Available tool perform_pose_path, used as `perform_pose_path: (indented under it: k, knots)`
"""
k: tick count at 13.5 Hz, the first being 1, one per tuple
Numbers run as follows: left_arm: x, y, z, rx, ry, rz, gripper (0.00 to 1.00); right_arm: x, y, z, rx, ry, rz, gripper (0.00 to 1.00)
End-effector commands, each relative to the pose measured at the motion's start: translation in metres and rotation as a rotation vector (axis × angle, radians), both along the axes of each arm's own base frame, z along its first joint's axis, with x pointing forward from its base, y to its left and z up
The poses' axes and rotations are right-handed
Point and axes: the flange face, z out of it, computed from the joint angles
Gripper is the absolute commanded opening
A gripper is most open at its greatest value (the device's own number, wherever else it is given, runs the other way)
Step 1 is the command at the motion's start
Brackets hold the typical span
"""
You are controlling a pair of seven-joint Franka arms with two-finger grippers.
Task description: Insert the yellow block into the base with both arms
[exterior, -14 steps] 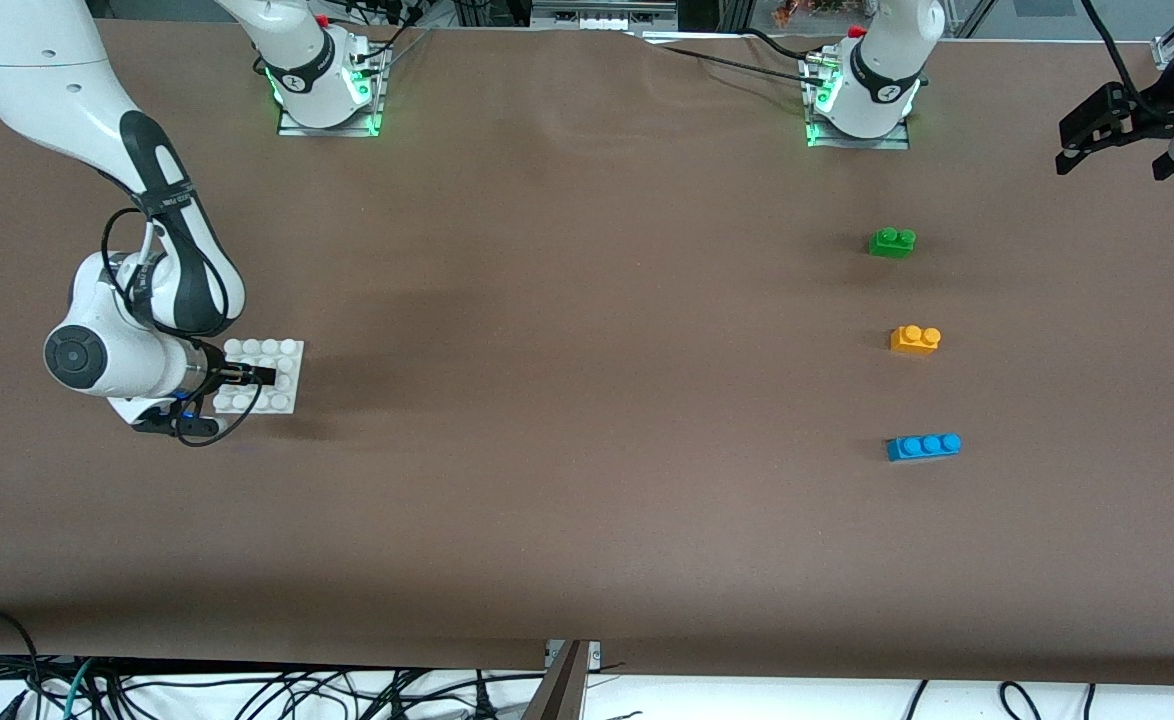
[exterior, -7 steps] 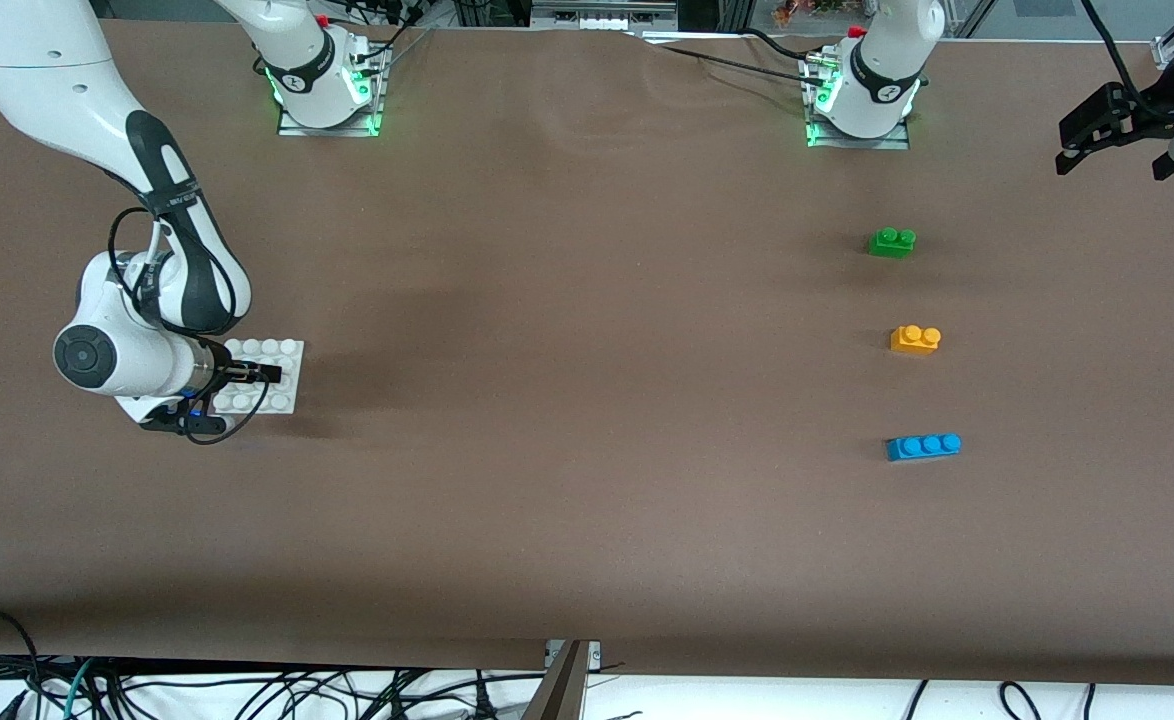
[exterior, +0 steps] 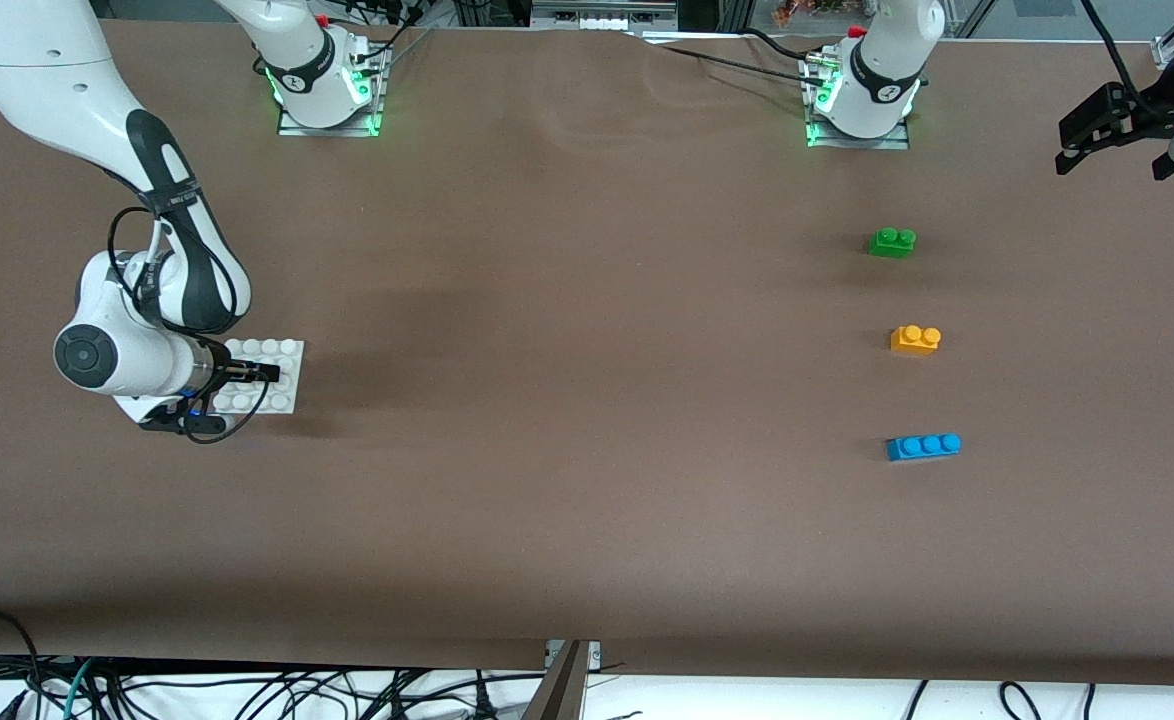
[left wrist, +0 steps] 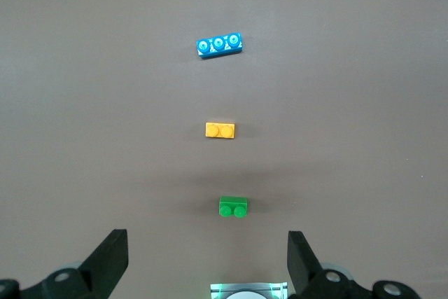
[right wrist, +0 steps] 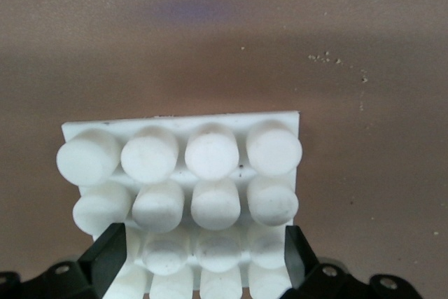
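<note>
The yellow block [exterior: 915,339] [left wrist: 220,130] lies on the brown table toward the left arm's end, untouched. The white studded base [exterior: 282,395] [right wrist: 180,160] lies flat toward the right arm's end. My right gripper [exterior: 252,385] [right wrist: 204,246] is low at the base, open. One black finger [right wrist: 110,257] stands on each side of the plate's edge nearest the wrist. My left gripper [exterior: 1112,155] [left wrist: 206,243] waits open and empty, high over the table's end by the left arm's base, away from all the bricks.
A green two-stud brick [exterior: 892,242] [left wrist: 233,206] lies farther from the front camera than the yellow block. A blue three-stud brick [exterior: 923,446] [left wrist: 218,45] lies nearer. Both arm mounts [exterior: 857,125] glow green at the table's back edge. Cables hang below the front edge.
The right arm's wrist has shifted slightly toward the base and settled; its gripper stays at the plate. The left arm and the bricks have not moved.
</note>
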Motion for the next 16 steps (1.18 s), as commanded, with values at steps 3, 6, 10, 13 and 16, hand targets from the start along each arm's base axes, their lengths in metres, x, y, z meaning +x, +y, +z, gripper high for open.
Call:
perform_pose_path:
  k: [3,6,10,13,16]
  knots:
    - [0.000,0.003,0.005,-0.001,-0.008,0.009,1.00,-0.009,-0.005,0.005,-0.013,0.004,0.021,1.00]
    - [-0.002,-0.002,0.006,0.001,-0.005,0.002,1.00,-0.014,-0.005,0.000,-0.012,0.016,0.021,1.00]
    - [-0.001,0.000,0.006,0.000,-0.008,0.005,1.00,-0.017,-0.005,-0.005,-0.010,0.027,0.027,1.00]
    - [-0.001,0.000,0.006,0.000,-0.008,0.005,1.00,-0.018,-0.004,-0.015,-0.004,0.036,0.050,1.00]
    - [-0.001,-0.003,0.006,0.001,-0.009,-0.002,1.00,-0.022,-0.004,-0.028,-0.003,0.012,0.055,1.00]
